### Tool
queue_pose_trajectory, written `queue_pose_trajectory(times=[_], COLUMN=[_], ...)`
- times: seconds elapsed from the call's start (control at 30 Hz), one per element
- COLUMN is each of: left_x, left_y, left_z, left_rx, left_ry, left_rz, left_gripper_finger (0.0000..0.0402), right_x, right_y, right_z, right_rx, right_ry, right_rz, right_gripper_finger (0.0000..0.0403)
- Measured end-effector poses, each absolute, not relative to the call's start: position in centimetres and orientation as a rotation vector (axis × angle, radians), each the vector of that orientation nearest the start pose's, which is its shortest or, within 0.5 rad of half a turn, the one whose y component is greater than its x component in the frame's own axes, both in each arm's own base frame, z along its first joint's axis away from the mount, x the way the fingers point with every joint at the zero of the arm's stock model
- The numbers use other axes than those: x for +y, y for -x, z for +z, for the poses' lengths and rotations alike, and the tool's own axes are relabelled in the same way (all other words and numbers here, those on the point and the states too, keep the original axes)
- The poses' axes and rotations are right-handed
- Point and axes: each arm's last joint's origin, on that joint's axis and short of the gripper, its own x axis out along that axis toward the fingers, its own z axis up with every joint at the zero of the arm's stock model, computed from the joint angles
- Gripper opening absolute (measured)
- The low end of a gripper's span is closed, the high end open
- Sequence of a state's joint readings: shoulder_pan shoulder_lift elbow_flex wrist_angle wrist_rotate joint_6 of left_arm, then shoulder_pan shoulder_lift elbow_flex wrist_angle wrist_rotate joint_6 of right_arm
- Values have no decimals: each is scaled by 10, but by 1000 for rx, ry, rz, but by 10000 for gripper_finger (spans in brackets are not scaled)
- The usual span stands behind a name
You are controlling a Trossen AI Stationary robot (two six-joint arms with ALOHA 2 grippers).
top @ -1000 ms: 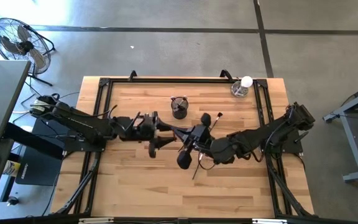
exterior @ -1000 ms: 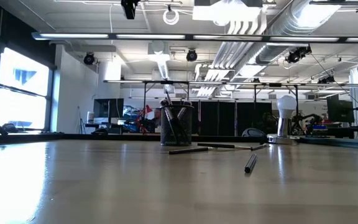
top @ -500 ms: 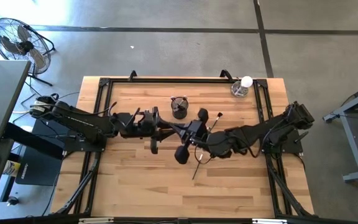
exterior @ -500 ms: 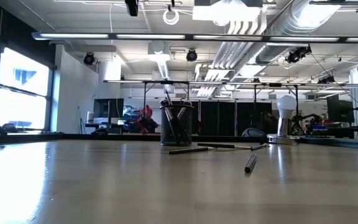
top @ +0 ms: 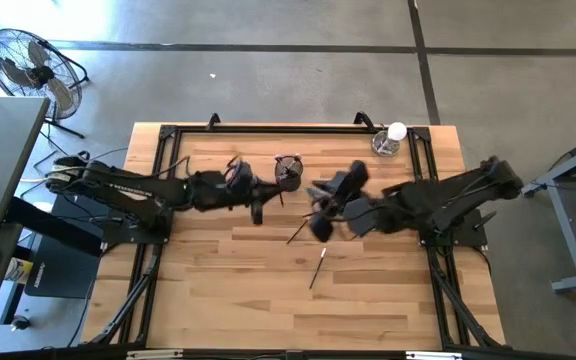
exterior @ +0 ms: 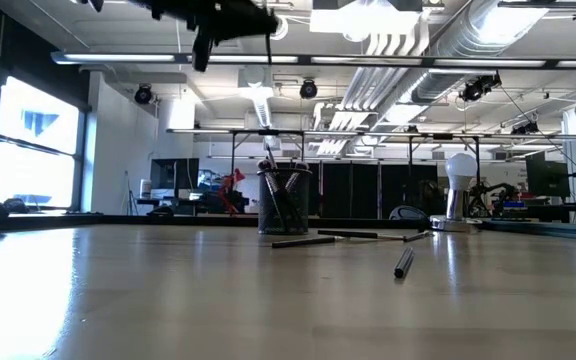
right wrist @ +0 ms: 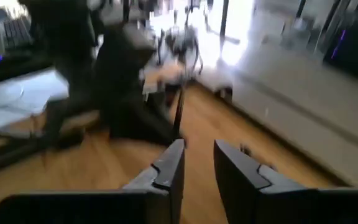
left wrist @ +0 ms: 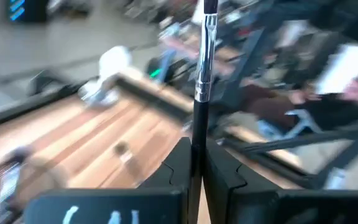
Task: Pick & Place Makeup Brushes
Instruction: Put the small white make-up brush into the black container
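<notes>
My left gripper (left wrist: 195,167) is shut on a makeup brush (left wrist: 204,56) with a dark handle and a silver ferrule. In the high view this gripper (top: 258,203) hovers just left of the small black cup (top: 288,172), which holds several brushes. In the low view it hangs high (exterior: 230,20) above the table. My right gripper (right wrist: 197,163) is open and holds nothing; it is above the table's middle (top: 320,208), right of the cup. Four loose brushes (top: 299,232) (top: 318,268) lie flat on the wood, and all four show in the low view (exterior: 303,241) (exterior: 368,235) (exterior: 404,262). My left gripper pinches the brush's dark handle (left wrist: 197,134) between its two fingers. The handle lies along the fingers. The silver ferrule (left wrist: 205,68) sticks out past the fingertips, and the brush is lifted clear of the table. Its bristle end is out of the picture.
A clear glass with a white ball (top: 390,138) stands at the table's far right corner. Black frame rails run along the left, right and far edges (top: 268,127). Bare wood (top: 248,300) fills the near half. A floor fan (top: 26,68) stands off the table.
The two grippers, close together over the table's middle a second ago, have drawn apart. My left gripper has swung toward the far edge and the cup and now shows in the low view. My right gripper has pulled back toward the right and far side.
</notes>
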State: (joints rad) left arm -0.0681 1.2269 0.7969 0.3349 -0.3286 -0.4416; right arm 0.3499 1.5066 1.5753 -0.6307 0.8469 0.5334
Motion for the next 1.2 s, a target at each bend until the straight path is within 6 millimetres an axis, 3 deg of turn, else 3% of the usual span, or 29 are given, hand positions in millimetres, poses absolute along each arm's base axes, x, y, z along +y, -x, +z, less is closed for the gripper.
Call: queue_pose_trajectory(times=[0.13,0.27,0.43,0.6,0.67,0.77,0.9,1.0,1.1,1.2], left_x=[18,51,85,112,120,125,126,126,122,118], left_y=[-274,-297,-327,-349,-348,-350,-355,-365,-364,-368], left_z=[298,294,303,294,289,282,247,239,223,231], left_rx=[198,344,355,300,290,250,321,283,375,330], left_ry=[457,412,332,309,314,305,314,357,391,359], left_rz=[394,496,523,581,603,638,637,622,614,600], left_gripper_finger=[11,11,11,11,11,11,11,12,34,75], right_x=[76,74,81,91,96,102,106,104,103,98], right_y=[-268,-246,-237,-234,-230,-222,-213,-207,-201,-194], right_z=[393,378,351,319,306,293,284,288,295,304], right_rx=[543,728,820,895,946,1001,1015,982,920,861], right_ry=[-314,-331,-302,-320,-339,-370,-384,-403,-412,-421], right_rz=[-583,-679,-735,-723,-711,-700,-706,-707,-707,-703], right_gripper_finger=[109,117,117,118,118,119,119,119,119,119])
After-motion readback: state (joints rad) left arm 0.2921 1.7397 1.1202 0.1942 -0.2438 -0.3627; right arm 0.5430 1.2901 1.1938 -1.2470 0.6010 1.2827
